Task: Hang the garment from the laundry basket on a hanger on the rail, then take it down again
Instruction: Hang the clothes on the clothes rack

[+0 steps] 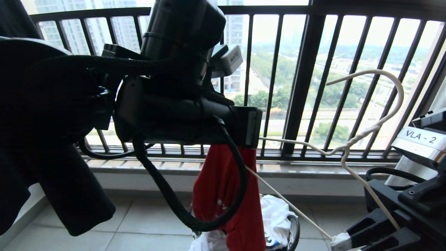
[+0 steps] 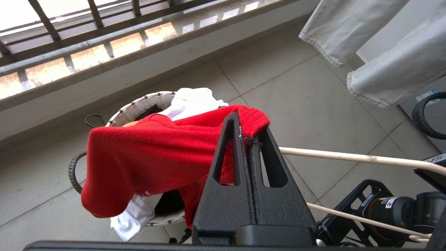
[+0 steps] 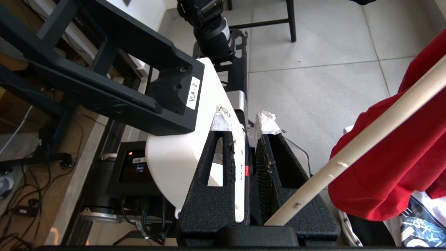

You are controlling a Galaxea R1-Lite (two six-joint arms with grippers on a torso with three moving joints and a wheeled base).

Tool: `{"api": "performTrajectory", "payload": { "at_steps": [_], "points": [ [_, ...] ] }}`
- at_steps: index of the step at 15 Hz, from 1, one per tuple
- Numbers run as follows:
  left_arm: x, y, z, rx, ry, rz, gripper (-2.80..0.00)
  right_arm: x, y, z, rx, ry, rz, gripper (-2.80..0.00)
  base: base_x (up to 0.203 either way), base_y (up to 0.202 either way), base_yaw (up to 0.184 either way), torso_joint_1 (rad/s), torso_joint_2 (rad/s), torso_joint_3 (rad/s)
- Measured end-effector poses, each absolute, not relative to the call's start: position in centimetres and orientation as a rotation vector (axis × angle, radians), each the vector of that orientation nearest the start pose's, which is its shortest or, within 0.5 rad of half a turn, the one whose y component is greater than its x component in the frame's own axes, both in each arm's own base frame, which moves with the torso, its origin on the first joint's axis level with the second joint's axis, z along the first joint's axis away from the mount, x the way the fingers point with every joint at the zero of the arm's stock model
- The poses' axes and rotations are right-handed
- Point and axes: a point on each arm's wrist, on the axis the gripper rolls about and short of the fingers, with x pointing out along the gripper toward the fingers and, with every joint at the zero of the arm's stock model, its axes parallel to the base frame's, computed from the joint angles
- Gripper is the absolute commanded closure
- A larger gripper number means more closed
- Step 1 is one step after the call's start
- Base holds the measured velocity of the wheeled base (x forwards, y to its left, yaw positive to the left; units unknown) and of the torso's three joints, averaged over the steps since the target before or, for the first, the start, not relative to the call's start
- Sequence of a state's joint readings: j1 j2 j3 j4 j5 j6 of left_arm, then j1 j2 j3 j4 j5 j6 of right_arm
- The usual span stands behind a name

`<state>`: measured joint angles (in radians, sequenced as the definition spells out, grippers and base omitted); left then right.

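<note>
The red garment (image 1: pixel 223 195) hangs from my left gripper (image 1: pixel 244 144) in the middle of the head view, its lower end reaching down to the laundry basket (image 1: pixel 294 226). In the left wrist view this gripper (image 2: pixel 249 134) is shut on a ribbed edge of the garment (image 2: pixel 146 153) above the basket (image 2: pixel 139 108). The white hanger (image 1: pixel 369 130) stands tilted at the right, hook up. My right gripper (image 1: pixel 343 237) is shut on it low down. From the right wrist, the hanger bar (image 3: pixel 362 146) runs out from the base of that gripper (image 3: pixel 243 122) across the garment (image 3: pixel 400 167). The rail is out of view.
The dark barred window railing (image 1: pixel 299 87) and a low ledge lie straight ahead. A black garment (image 1: pixel 62 195) hangs at the left. White clothes (image 2: pixel 191 101) lie in the basket. Pale grey trousers (image 2: pixel 383 52) hang near the right arm. My own base (image 3: pixel 174 164) is behind the right gripper.
</note>
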<state>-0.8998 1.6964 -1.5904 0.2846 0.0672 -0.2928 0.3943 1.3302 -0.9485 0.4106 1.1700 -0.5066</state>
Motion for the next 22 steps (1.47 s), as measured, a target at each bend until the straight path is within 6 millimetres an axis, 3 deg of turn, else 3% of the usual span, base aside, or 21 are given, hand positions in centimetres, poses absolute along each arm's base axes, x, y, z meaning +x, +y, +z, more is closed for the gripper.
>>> {"api": "performTrajectory", "payload": {
  "at_steps": [8,14,22],
  "points": [
    [18.3,-26.6,34.9,-0.084,0.446,-0.814,0.00,17.0,8.2,23.2,-0.048,0.392,1.566,0.00,0.000,0.000,0.000,0.000,0.00,0.000],
    [16.4,-28.0,35.2,-0.069,0.461,-0.703,0.00,18.0,8.1,22.6,-0.033,0.415,1.547,0.00,0.000,0.000,0.000,0.000,0.00,0.000],
    [17.9,-27.5,36.5,-0.140,0.283,-0.475,0.00,18.2,8.3,22.2,-0.025,0.433,1.553,0.00,0.000,0.000,0.000,0.000,0.00,0.000]
  ]
}}
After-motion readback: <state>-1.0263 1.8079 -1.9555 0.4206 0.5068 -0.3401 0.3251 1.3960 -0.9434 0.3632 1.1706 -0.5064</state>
